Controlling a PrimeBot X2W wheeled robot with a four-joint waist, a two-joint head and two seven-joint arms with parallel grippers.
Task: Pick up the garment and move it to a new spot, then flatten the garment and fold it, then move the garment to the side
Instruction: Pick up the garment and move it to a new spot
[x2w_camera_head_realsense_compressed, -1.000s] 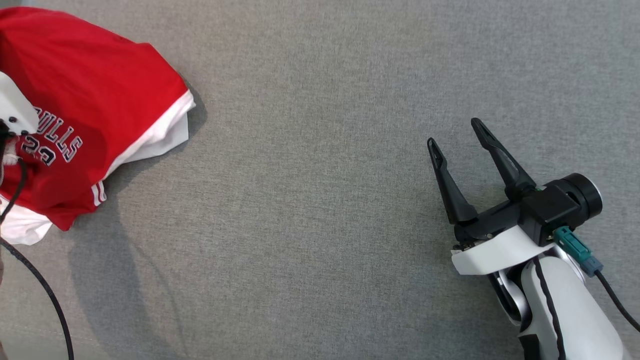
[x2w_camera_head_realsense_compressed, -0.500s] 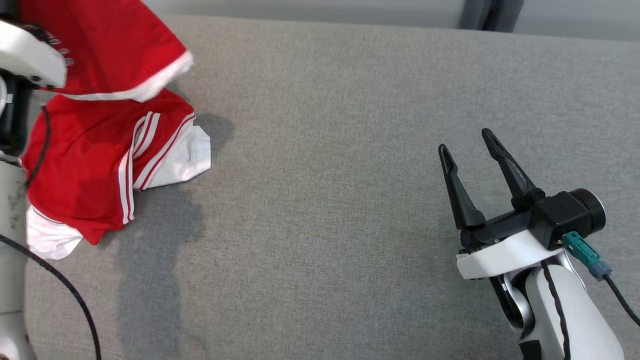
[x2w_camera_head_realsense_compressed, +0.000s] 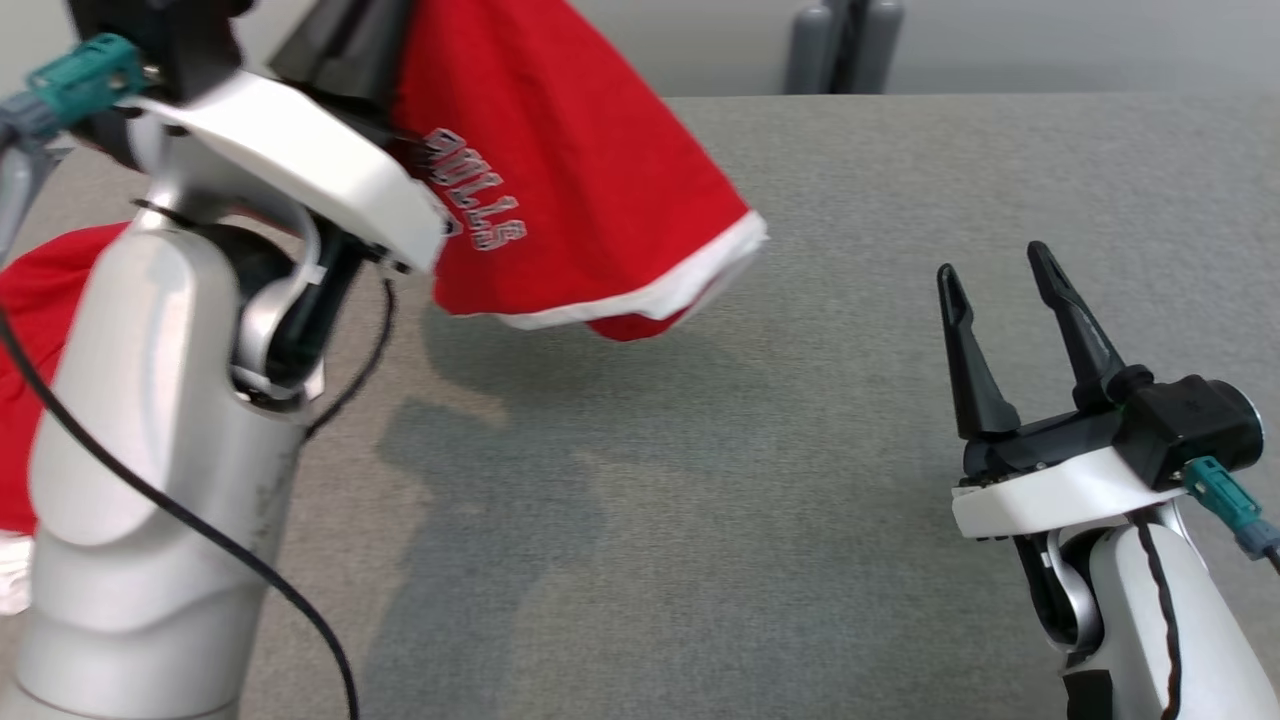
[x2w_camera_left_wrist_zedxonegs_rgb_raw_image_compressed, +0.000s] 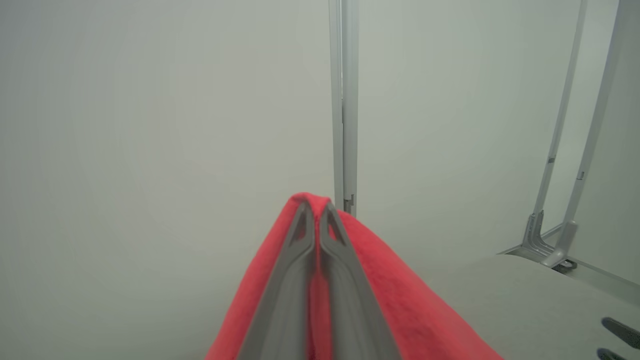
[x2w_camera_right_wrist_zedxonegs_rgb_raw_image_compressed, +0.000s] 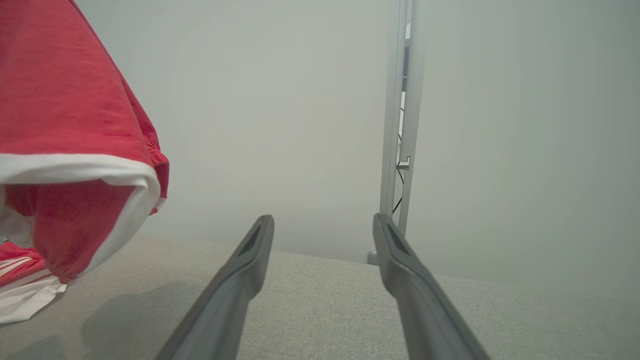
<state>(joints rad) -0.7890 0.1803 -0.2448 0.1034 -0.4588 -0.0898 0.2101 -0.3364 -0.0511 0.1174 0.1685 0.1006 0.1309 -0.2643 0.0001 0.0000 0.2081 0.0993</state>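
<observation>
Pinching a fold of the red garment (x2w_camera_head_realsense_compressed: 590, 190) in the left gripper (x2w_camera_left_wrist_zedxonegs_rgb_raw_image_compressed: 316, 209), with its 2 fingers pressed shut on the cloth, and holding it up over the left of the grey table (x2w_camera_head_realsense_compressed: 780, 520), lower part hanging clear of the surface. Judging it light, soft and floppy, best gripped at hem or shoulder seam. Hovering at the right with the right gripper (x2w_camera_head_realsense_compressed: 992, 262), its 2 fingers spread wide, holding and touching nothing.

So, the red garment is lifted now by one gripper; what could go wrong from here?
The left gripper pinches only a small fold of the garment at its tips, so the cloth might slip out. The lower part of the garment hangs clear of the grey surface and may drag and bunch if lowered. The right gripper stands open, apart, giving no second hold.
</observation>
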